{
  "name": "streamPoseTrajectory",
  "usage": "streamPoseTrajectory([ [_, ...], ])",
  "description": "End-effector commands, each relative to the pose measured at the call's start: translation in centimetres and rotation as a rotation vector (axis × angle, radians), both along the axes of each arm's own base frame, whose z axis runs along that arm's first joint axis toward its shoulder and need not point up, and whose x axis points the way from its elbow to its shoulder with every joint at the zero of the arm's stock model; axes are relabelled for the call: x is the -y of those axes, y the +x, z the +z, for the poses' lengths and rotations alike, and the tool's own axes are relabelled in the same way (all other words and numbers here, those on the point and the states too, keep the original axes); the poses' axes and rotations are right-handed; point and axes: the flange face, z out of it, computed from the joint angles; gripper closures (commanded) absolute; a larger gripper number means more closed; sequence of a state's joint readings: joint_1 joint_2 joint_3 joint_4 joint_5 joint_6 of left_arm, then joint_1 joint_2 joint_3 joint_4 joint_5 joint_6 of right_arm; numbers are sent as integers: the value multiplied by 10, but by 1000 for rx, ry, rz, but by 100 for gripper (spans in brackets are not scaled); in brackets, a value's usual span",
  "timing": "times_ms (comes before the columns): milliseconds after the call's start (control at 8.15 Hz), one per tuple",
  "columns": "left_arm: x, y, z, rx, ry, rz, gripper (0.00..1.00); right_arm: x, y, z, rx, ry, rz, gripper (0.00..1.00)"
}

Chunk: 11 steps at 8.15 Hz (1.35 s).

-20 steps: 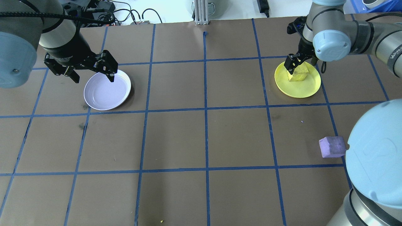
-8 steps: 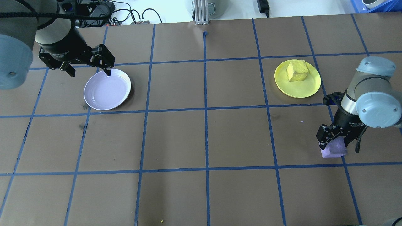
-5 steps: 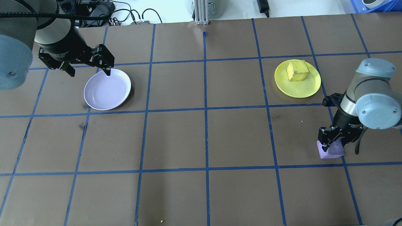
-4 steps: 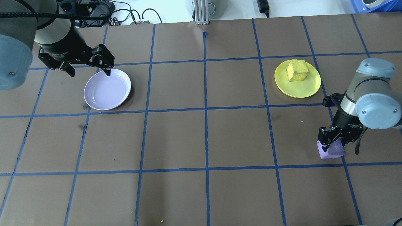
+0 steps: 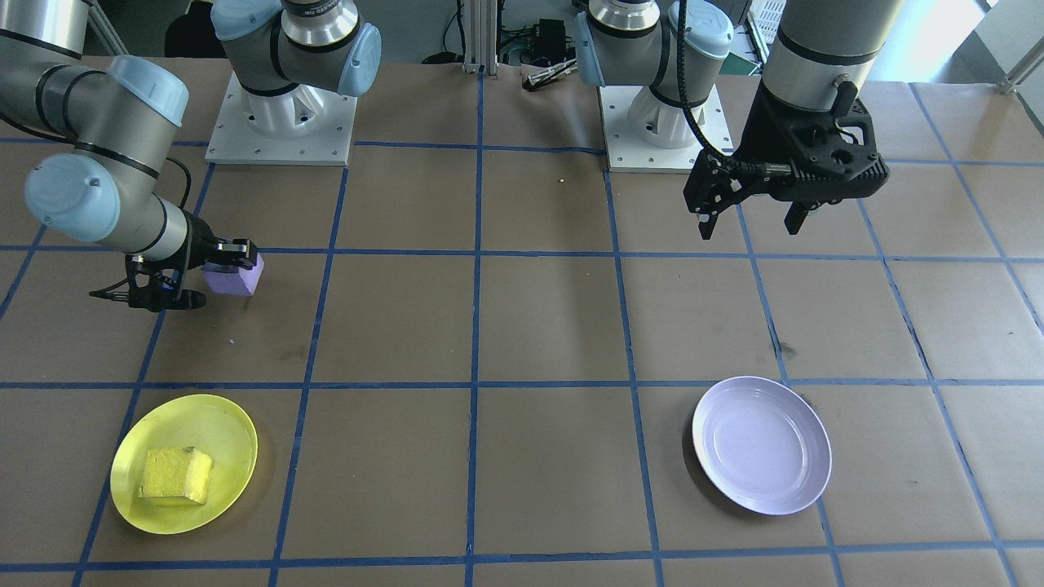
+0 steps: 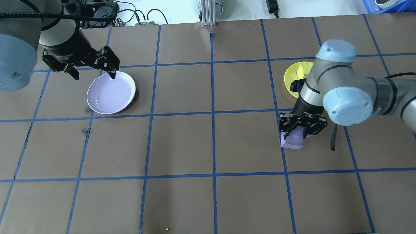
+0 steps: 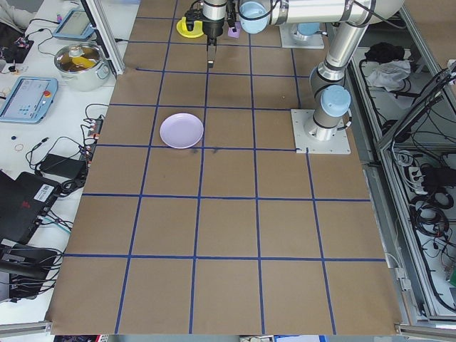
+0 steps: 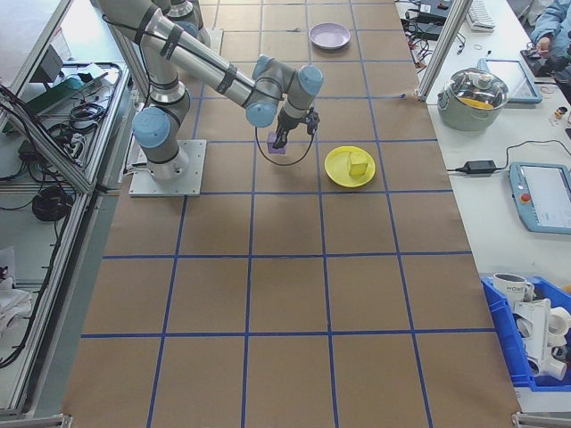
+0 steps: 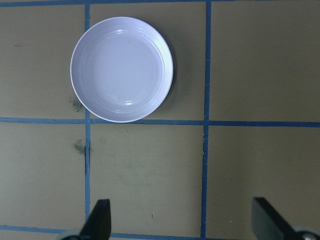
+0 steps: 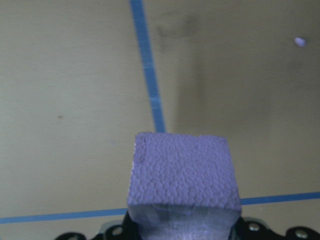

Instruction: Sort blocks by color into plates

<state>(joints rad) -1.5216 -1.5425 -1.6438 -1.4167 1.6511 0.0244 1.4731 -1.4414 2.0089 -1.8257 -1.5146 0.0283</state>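
Observation:
My right gripper point(image 6: 296, 134) is shut on the purple block point(image 6: 292, 139) and carries it above the table, between the two plates' halves, as the right wrist view confirms with the purple block point(image 10: 182, 177) filling its lower middle. The yellow block point(image 5: 174, 475) lies in the yellow plate point(image 5: 216, 432); in the overhead view the right arm covers most of that yellow plate point(image 6: 290, 78). The lavender plate point(image 6: 97, 100) holds nothing. My left gripper point(image 6: 92, 68) hovers open at that plate's far edge, and its fingertips point(image 9: 100, 220) show below the lavender plate point(image 9: 122, 69) in the left wrist view.
Brown paper with a blue tape grid covers the table point(image 6: 208, 146). Cables and a metal post point(image 6: 208, 13) sit past its far edge. Both arm bases point(image 5: 281, 122) stand at the robot's side.
My right gripper has lifted the purple block off the table and carried it left, toward the middle. The right arm now covers most of the yellow plate. My left gripper has barely shifted.

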Motion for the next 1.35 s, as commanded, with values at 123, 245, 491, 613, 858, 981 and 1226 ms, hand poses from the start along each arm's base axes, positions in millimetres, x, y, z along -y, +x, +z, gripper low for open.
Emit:
streamPoseTrajectory([
  [123,-4,1,1,8,10,4,0,16,201,15,64,-48,-29,69],
  [245,-2,1,0,6,10,5,0,31,246,13,90,-84,2,67],
  [491,-1,1,-5,9,22,2,0,38,335,-5,127,-81,69,67],
  [613,-1,2,-5,9,24,4,0,37,352,-27,130,-90,95,44],
  [858,-1,1,-9,6,31,2,0,36,356,-42,131,-94,102,4],
  [981,-1,1,-9,0,31,1,0,40,351,-34,116,-107,97,0],
  [1226,0,-1,-12,-10,35,1,0,62,313,13,124,-164,50,0],
])
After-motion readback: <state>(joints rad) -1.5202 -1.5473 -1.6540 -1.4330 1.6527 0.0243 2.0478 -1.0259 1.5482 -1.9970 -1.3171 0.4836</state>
